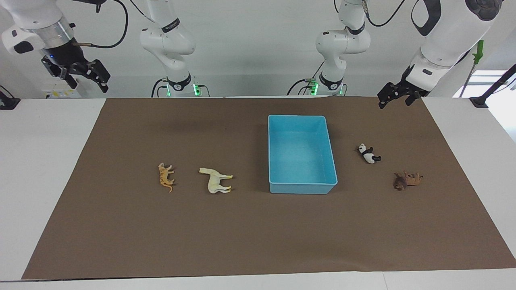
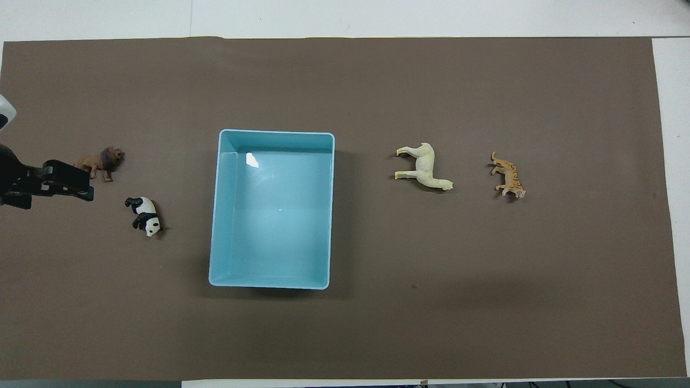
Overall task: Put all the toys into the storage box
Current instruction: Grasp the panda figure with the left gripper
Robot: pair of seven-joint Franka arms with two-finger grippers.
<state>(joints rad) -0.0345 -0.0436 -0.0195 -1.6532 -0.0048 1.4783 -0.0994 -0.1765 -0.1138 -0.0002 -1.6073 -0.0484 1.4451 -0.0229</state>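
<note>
Brown mat (image 1: pixel 121 241) holds blue storage box (image 1: pixel 302 188), nothing in it. Tiger (image 1: pixel 165 176) & horse (image 1: pixel 216 179) lie twd my right arm's end; panda (image 1: pixel 369 154) & lion (image 1: pixel 407 180) twd left. My left gripper (image 1: pixel 397 96) & right gripper (image 1: pixel 82 76) hang up, both released.

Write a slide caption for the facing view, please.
Empty blue box on a brown mat, tiger and horse lying beside one end, panda and lion beside the other.
</note>
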